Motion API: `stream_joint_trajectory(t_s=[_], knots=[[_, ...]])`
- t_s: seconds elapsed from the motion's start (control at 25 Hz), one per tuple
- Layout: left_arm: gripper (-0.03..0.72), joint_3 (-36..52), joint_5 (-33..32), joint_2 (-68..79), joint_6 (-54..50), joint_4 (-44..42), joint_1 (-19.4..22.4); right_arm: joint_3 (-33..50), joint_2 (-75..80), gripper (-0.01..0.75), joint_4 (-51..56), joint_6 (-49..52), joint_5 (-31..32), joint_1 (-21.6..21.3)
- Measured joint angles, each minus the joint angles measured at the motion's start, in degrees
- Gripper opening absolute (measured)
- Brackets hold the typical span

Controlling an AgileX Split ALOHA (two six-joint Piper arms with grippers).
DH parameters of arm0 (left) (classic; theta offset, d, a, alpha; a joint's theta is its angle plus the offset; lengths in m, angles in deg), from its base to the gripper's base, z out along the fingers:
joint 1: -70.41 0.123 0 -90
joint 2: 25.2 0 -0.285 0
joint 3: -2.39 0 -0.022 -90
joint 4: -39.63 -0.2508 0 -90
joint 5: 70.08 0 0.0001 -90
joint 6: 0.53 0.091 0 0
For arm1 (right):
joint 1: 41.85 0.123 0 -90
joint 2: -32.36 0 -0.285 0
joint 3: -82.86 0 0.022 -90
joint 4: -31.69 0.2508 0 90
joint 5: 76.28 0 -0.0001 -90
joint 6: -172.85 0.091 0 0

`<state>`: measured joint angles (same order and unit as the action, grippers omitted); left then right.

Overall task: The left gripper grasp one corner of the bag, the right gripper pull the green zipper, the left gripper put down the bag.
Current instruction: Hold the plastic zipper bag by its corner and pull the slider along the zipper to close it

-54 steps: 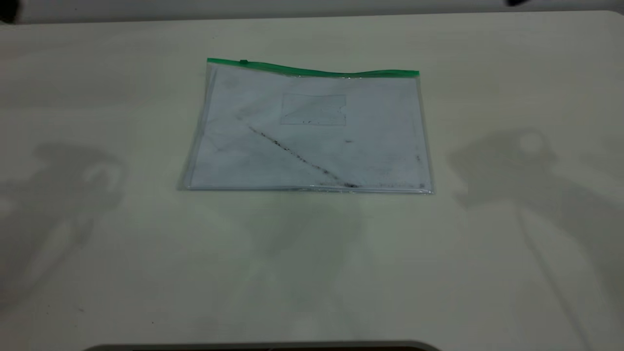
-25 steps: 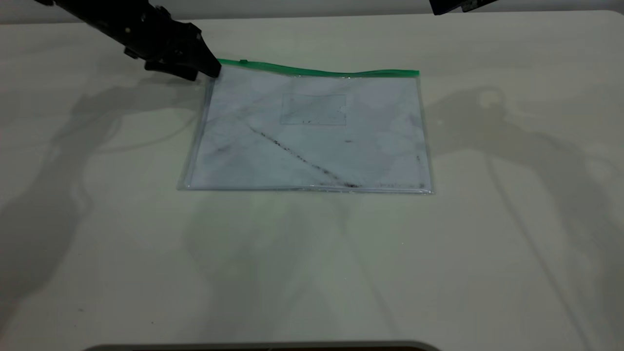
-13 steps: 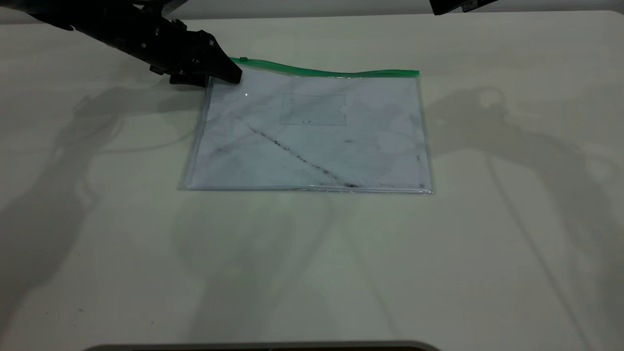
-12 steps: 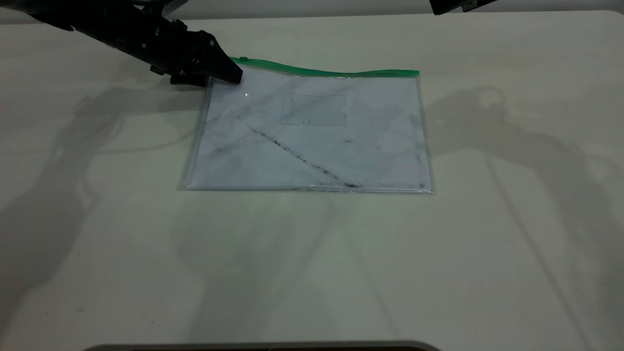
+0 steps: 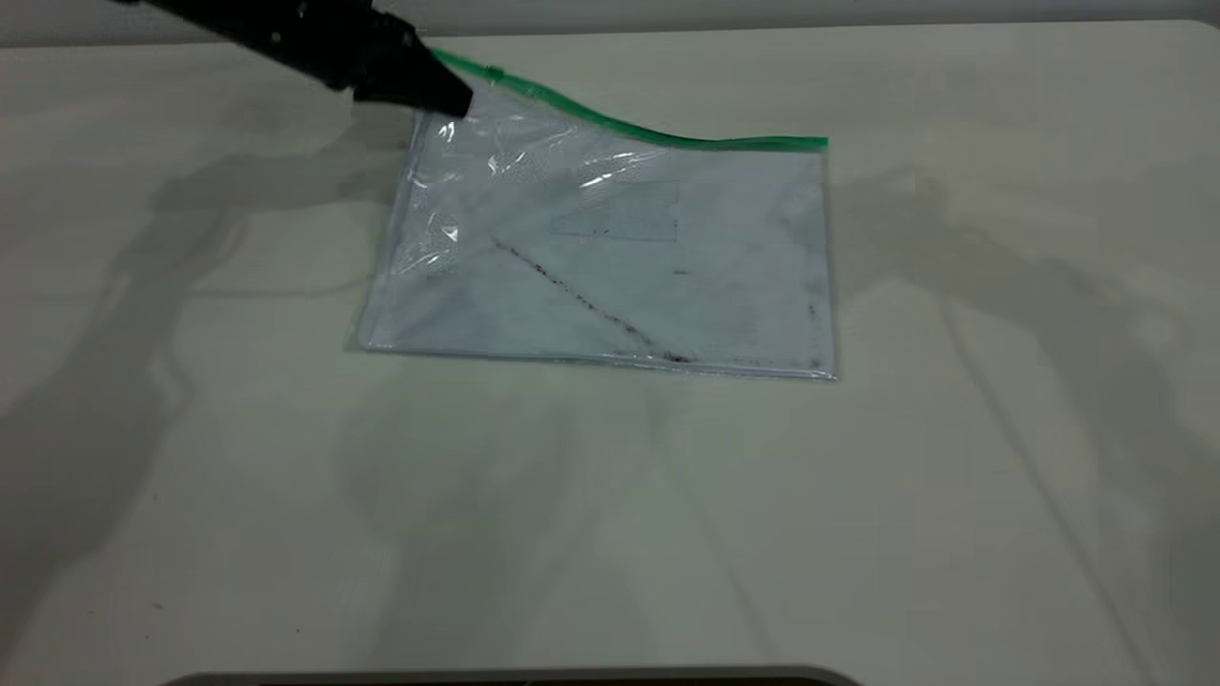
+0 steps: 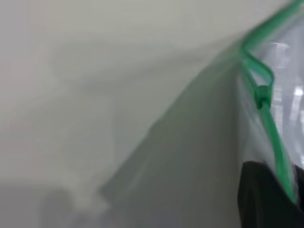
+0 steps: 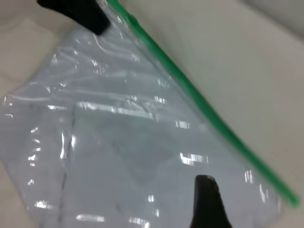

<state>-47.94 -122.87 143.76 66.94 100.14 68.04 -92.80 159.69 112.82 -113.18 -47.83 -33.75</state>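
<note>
The bag [image 5: 648, 276] is a clear pouch with a white sheet inside. Its near edge and right side lie on the table. My left gripper [image 5: 448, 95] is shut on its far left corner and holds that corner raised, so the plastic wrinkles there. The green zipper [image 5: 620, 126] slopes down from the raised corner to the far right corner. Its slider tab [image 5: 494, 72] sits just beside the left gripper. The left wrist view shows the zipper [image 6: 273, 133] running into my black fingers [image 6: 266, 199]. My right gripper [image 7: 206, 199] hovers over the bag [image 7: 118, 142] near the zipper [image 7: 199, 102]. It is out of the exterior view.
The pale table [image 5: 610, 524] stretches wide around the bag, crossed by arm shadows. A dark rim [image 5: 515, 678] runs along its near edge. The left gripper [image 7: 80, 12] also shows in the right wrist view.
My left gripper has closed on the far left corner and lifted it, bending the zipper edge upward. The right arm's dark part at the top right has left the exterior view.
</note>
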Motion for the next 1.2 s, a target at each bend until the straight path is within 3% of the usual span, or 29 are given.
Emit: stream_joint_trajectory(t_s=[0.12,0.44,0.8,1.2], knots=[[0.053,-2.0,-3.5,0.0,7.1,0.0,-1.2,-1.8,2.8,0.523,4.6,-8.3,3.5,0.8],[0.053,-2.5,-8.6,0.0,20.5,-6.3,-6.5,-8.3,10.6,0.506,5.4,-15.2,13.0,1.3],[0.053,-2.5,-13.5,0.0,28.5,-7.7,-6.9,-9.6,15.1,0.506,1.9,-15.2,13.5,4.7],[0.053,-2.5,-14.0,0.0,40.5,-5.3,-7.5,-13.6,18.7,0.506,2.0,-15.2,12.9,8.0]])
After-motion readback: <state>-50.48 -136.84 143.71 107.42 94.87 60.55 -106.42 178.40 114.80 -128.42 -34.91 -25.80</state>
